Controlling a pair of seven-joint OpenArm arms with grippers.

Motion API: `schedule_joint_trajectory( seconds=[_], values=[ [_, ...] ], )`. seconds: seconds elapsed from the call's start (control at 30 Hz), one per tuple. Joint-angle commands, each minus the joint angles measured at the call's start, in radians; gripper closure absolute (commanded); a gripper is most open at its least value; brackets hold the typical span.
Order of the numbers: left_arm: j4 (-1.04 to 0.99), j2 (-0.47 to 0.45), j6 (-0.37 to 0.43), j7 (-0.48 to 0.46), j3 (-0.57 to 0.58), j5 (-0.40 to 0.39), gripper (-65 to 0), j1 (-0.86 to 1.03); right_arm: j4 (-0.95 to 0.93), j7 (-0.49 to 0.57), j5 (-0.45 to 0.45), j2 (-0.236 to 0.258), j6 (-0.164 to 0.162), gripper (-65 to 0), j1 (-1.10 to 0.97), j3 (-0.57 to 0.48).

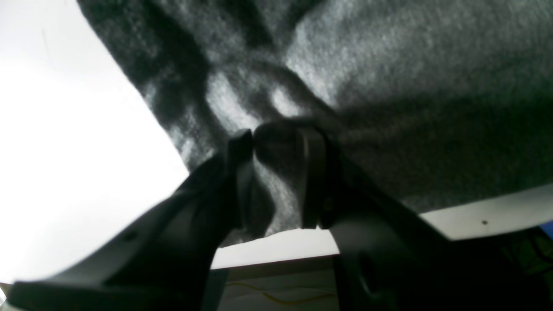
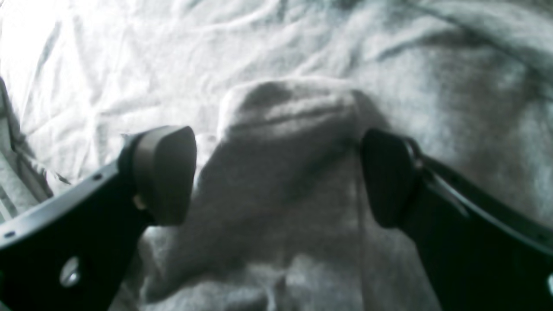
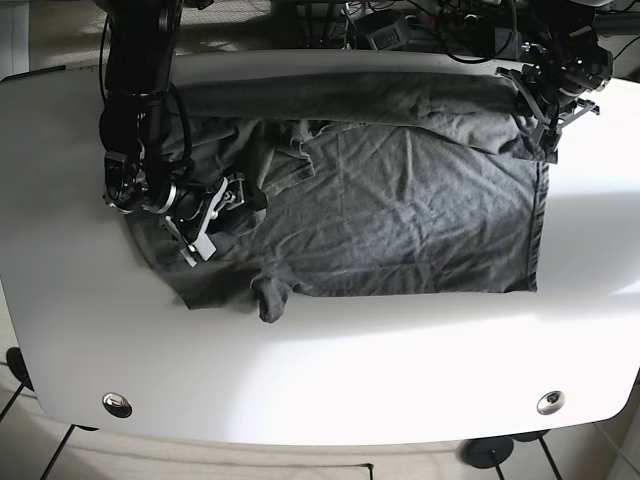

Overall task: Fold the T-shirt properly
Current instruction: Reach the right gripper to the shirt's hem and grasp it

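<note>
The white bench is carrying the grey T-shirt, lying crumpled across its middle. The left pincer is pinching a bunched fold at the shirt's hem corner. The right pincer is gaping wide, straddling a raised ridge of cloth.

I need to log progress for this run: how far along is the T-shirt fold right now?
Early stage. Done: the far long edge of the T-shirt looks turned over onto the body. In hand: the left gripper is shut on cloth at the hem corner, while the right gripper is open, straddling a raised bunch near the sleeve. Left: the near sleeve still sticks out, and the shirt lies mostly spread on the table.
</note>
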Motion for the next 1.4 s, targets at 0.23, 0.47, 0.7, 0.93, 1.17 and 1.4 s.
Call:
schedule_joint_trajectory(
  seconds=[0.23,0.47,0.7,0.93,1.17,1.4],
  values=[
    [0.014,-0.011,-0.001,0.001,0.0,0.001,-15.0,0.001,0.013,0.031,0.021,0.002,0.008,-56.8,0.026,0.001],
    [0.013,-0.011,-0.001,0.001,0.002,0.001,-15.0,0.0,0.013,0.119,-0.115,-0.03,0.008,-56.8,0.022,0.001],
    [0.013,-0.011,-0.001,0.001,0.002,0.001,-15.0,0.0,0.015,0.13,-0.174,-0.041,0.008,-45.3,0.021,0.001],
    [0.013,-0.011,-0.001,0.001,0.002,0.001,-15.0,-0.002,0.015,0.13,-0.177,-0.043,0.008,-5.1,0.022,0.001],
    [0.013,-0.011,-0.001,0.001,0.033,0.007,-15.0,-0.002,0.157,0.122,-0.166,-0.039,0.008,-1.6,-0.019,0.02],
    [0.013,-0.011,-0.001,0.001,0.033,0.007,-15.0,-0.002,0.309,0.05,-0.177,-0.066,0.008,-1.7,0.003,0.169]
  ],
)
